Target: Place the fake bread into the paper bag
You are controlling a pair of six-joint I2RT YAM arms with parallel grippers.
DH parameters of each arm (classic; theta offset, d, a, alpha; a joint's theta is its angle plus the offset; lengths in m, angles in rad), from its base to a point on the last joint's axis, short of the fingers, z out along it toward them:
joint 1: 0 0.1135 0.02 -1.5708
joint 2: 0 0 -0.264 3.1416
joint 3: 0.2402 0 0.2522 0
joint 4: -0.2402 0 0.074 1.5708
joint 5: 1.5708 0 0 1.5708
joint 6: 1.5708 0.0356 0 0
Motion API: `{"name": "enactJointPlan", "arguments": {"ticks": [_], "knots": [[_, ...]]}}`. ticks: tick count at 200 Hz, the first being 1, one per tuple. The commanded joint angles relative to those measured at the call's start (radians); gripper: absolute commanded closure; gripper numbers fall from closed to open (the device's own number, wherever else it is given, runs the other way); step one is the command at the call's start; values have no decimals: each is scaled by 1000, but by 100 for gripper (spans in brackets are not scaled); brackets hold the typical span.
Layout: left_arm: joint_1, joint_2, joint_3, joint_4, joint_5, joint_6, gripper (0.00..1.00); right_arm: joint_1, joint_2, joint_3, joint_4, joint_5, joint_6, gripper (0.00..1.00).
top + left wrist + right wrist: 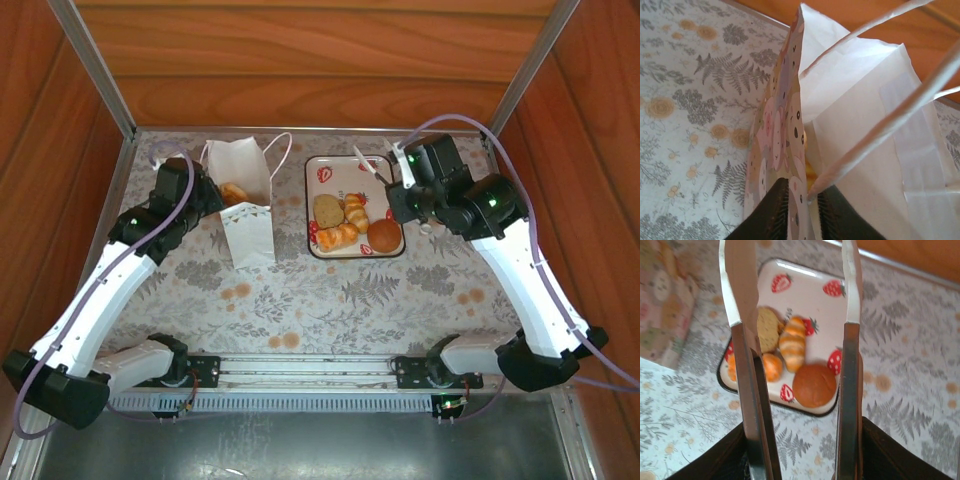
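Observation:
The white paper bag [247, 205] [845, 85] stands upright and open, left of the tray, with one golden pastry [233, 192] inside. My left gripper [207, 195] [802, 192] is at its left rim, jaws slightly open astride the patterned wall, beside a cord handle [880, 127]. Fake bread lies on the strawberry tray [322, 172] [807, 282]: a brown slice [328, 210] [769, 329], two croissants [355, 212] [792, 342] and a round bun [384, 235] [814, 385]. My right gripper [400, 195] [800, 460] is half open on metal tongs [370, 165] [742, 315], held above the tray, their arms spread with nothing between.
A floral cloth [330, 300] covers the table. Wooden walls [300, 60] close the back and both sides. The bag [662, 305] stands close to the tray's left edge. The arm bases sit on a rail [300, 370] at the near edge.

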Motion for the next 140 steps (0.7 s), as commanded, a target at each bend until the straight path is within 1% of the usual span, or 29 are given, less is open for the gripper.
{"name": "enactJointPlan", "arguments": {"ticks": [1, 60, 83, 140], "knots": [[9, -21, -17, 27, -10, -5, 70, -51, -16, -78, 30, -81, 26, 47], [18, -68, -53, 52, -9, -7, 41, -149, 34, -219, 95, -178, 17, 47], [24, -89, -66, 56, -11, -2, 37, -170, 69, -244, 119, -206, 16, 46], [35, -142, -108, 66, -34, 14, 22, -197, 162, -283, 167, -267, 12, 46]]}}
